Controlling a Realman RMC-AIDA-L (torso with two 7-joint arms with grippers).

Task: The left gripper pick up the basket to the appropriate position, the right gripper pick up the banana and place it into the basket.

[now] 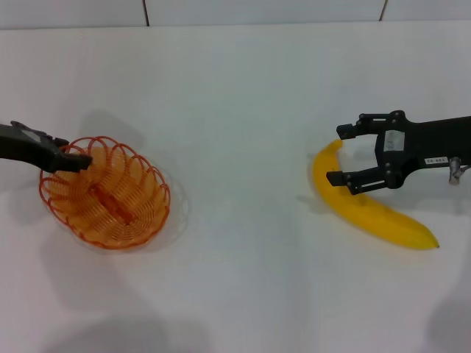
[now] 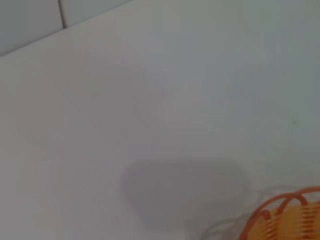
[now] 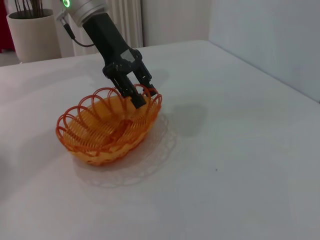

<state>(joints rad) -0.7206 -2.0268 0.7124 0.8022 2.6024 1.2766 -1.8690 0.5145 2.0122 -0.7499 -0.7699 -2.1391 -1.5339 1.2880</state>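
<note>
Spreading wide and white: a table (image 1: pixel 243 110), meeting a pale panelled wall (image 1: pixel 257 11) at top. Standing in the right wrist view's upper left: a planter (image 3: pixel 32 32), a curtain (image 3: pixel 125 20).

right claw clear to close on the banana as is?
Probably not yet. The right claw is open, its fingers still well above the banana near its upper end; nothing else lies near it on the table.

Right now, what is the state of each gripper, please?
Left gripper: still nearly fully open, at the rim of the basket.
Right gripper: open, its fingers above the banana, not yet holding it.
</note>
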